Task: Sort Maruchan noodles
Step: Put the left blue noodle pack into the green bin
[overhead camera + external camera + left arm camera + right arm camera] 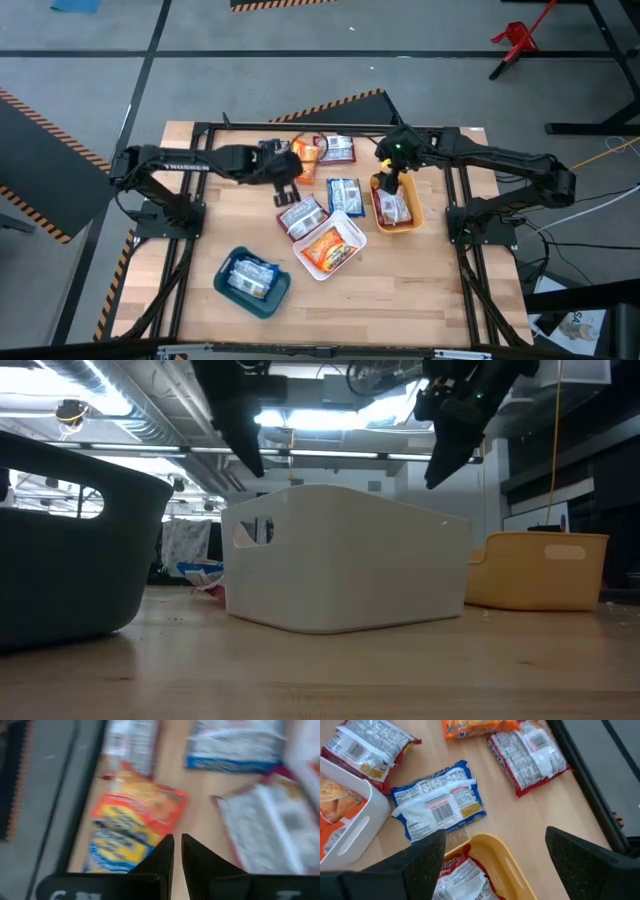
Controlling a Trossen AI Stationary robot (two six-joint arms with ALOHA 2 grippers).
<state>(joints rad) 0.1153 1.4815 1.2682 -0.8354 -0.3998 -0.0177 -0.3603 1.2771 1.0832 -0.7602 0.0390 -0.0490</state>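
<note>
Several Maruchan noodle packets lie flat on the wooden table: an orange one [305, 155], a red-and-silver one [337, 150], a blue one [345, 195] and another red-and-silver one [302, 215]. More packets lie in the bins: orange in the white bin [352, 222], blue in the teal bin [222, 284], red in the orange bin [412, 224]. My left gripper [288, 192] [177, 842] hangs shut and empty above the table beside the orange packet [140, 805]. My right gripper [388, 182] [495, 850] hangs open and empty over the orange bin's far end [490, 851].
The three bins stand on the table, teal at the left, white in the middle, orange at the right. In the low view the white bin [345, 560] hides most of the loose packets. Black frame rails [300, 128] edge the table. Bare wood [400, 290] lies near the front edge.
</note>
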